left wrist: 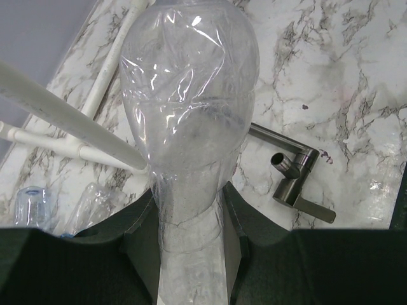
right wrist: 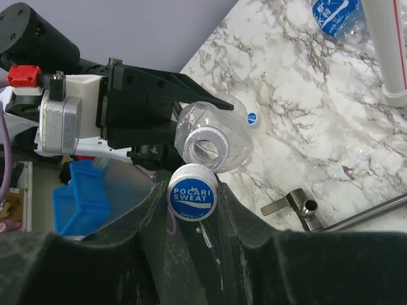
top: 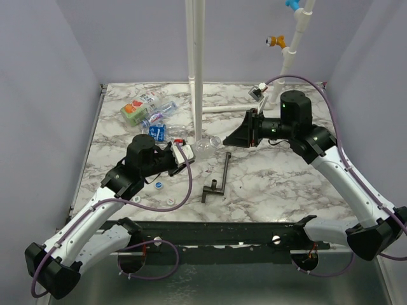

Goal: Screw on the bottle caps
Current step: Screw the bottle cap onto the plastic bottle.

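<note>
Gripping a clear bottle [left wrist: 187, 127], left tool [left wrist: 189, 203] faces right tool [right wrist: 192, 189], which pinches a blue cap [right wrist: 192, 194].

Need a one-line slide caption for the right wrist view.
Right hand holds a blue cap near the open mouth of the clear bottle gripped by the left hand.

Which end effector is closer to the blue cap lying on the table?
Left. The left end effector, gripping a clear bottle, is just beyond the blue cap; the right end effector, holding a second cap, is farther away.
</note>
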Robot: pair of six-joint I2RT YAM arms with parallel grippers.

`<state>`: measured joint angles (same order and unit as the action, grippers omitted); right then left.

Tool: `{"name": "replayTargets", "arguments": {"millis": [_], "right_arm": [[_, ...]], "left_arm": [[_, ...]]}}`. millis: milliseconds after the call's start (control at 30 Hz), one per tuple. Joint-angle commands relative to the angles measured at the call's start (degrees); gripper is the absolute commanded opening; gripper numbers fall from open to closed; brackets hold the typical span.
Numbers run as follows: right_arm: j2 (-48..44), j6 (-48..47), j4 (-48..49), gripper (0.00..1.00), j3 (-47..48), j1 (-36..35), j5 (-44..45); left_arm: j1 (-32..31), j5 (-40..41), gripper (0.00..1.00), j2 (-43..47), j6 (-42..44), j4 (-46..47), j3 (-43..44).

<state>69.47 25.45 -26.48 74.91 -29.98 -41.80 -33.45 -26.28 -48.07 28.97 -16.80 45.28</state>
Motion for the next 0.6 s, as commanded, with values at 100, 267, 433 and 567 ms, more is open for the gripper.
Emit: {"name": "replayTargets", "arguments": {"millis": [100,267,433,567], "right_arm": [[0.36,2.14,5.32,0.24,-3.81,-0.08,-0.84],[0.36,4.66,9.93,0.24,-5.84,-0.08,0.52],[0.14,7.59,14.43,0.24,-7.27,-0.07,-0.17],[0.48,7.04,14.03,0.23,-7.41,-0.09,-0.83]], "left_arm": [[-1.43,0.88,0.00,-0.73,-0.40,4.07,-0.10],[-2.14,1.62,0.00,-0.96,-0.28,4.23,-0.43],[-2.35,1.60,0.00,-1.06,-0.76,4.32,-0.46],[-2.79,1.84,0.00,-1.55,-0.89,4.40,-0.19]]}}
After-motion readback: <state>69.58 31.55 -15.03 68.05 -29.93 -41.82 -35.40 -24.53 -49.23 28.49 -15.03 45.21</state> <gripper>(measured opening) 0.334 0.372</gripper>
